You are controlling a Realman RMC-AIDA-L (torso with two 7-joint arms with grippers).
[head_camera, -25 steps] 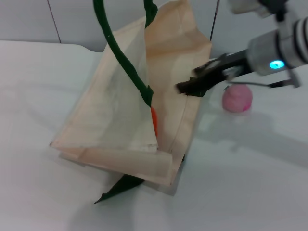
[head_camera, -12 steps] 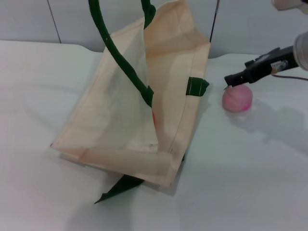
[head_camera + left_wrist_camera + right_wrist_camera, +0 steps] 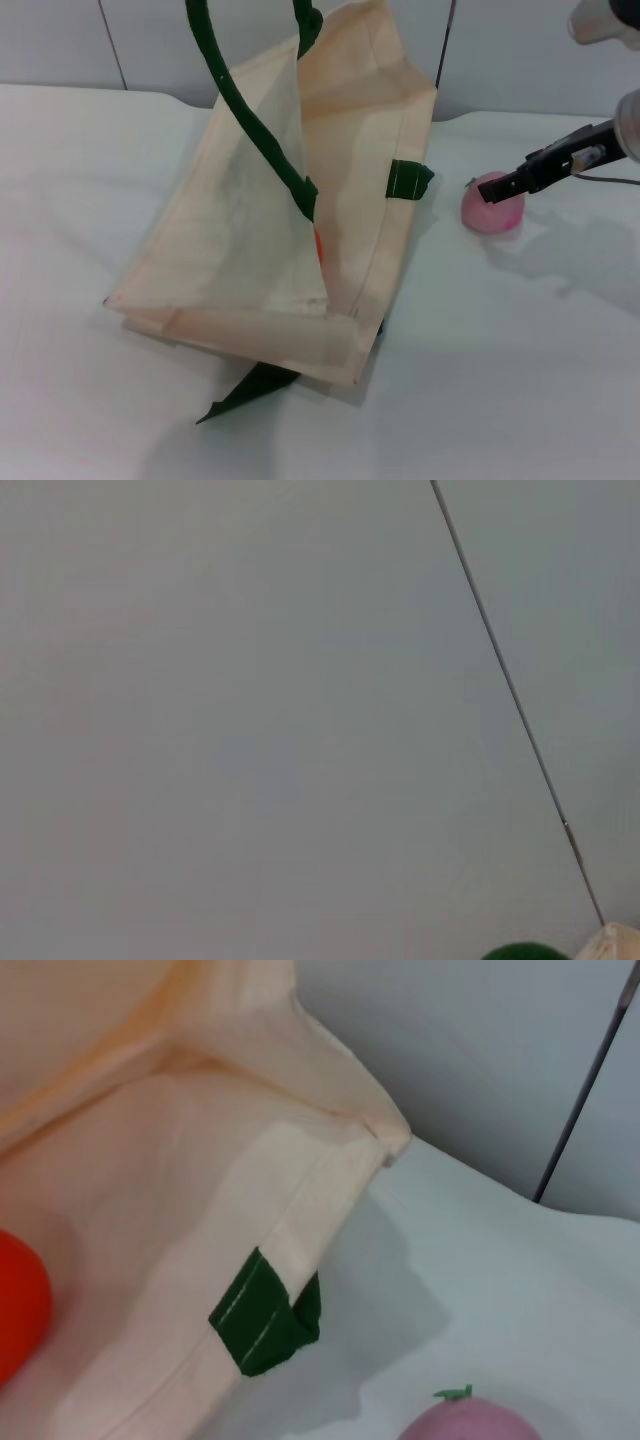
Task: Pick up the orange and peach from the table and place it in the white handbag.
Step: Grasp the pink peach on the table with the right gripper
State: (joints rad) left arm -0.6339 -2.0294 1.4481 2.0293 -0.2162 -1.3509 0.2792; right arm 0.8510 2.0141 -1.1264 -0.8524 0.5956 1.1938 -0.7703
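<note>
The bag [image 3: 260, 230] is standing open on the white worktop [image 3: 500, 370], its mouth gaping toward the camera and its dark green handles [image 3: 245, 110] rising out of the top of the head view. The orange [image 3: 320, 250] is lying inside the bag, showing only as a thin red sliver past the near handle; from the right wrist it is appearing as a red-orange curve [image 3: 20, 1300] against the cream lining. A green side tab [image 3: 408, 180] is sticking out from the bag's right-hand edge, and it is showing again from the right wrist [image 3: 265, 1315] with the bag's shadow falling on the worktop beside it.

The peach [image 3: 490, 204] is sitting on the worktop to the right of the bag, near it but apart, its small green stem and pink crown just entering the right wrist view [image 3: 470, 1418]. The right claw [image 3: 500, 190] is reaching in from the right edge, its dark tip lying over the upper part of the peach; its fingers are apart, but whether it is touching the fruit cannot be told.

The left claw is not showing in any view. The left wrist camera is facing a plain grey wall [image 3: 250, 700], with a scrap of green handle and cream fabric at the frame's edge.
</note>
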